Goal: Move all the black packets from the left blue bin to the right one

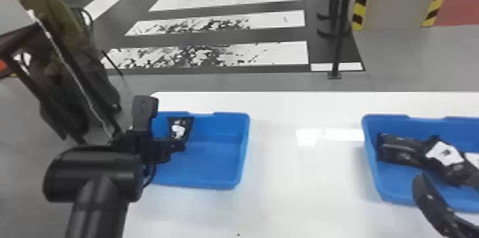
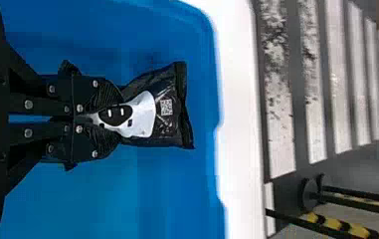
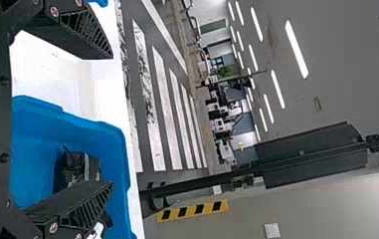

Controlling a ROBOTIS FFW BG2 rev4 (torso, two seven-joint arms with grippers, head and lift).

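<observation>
A: "How many bins do we count?"
B: "Two: blue plastic left bin (image 1: 199, 176), our black left gripper (image 1: 179, 144) pinching one glossy black packet (image 2: 169, 112) inside; blue plastic right bin (image 1: 386, 189), at least two crinkled black packets (image 1: 401, 150) within."
A: "Our black right gripper (image 1: 429, 194)?"
B: "Wide, nearby."

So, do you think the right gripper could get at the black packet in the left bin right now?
Probably not: the left gripper is shut on that packet, and the right gripper is by the right bin.

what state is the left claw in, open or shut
The left claw is shut on a black packet: in the left wrist view its two fingers pinch one end, and the rest sticks out beyond them.
</observation>
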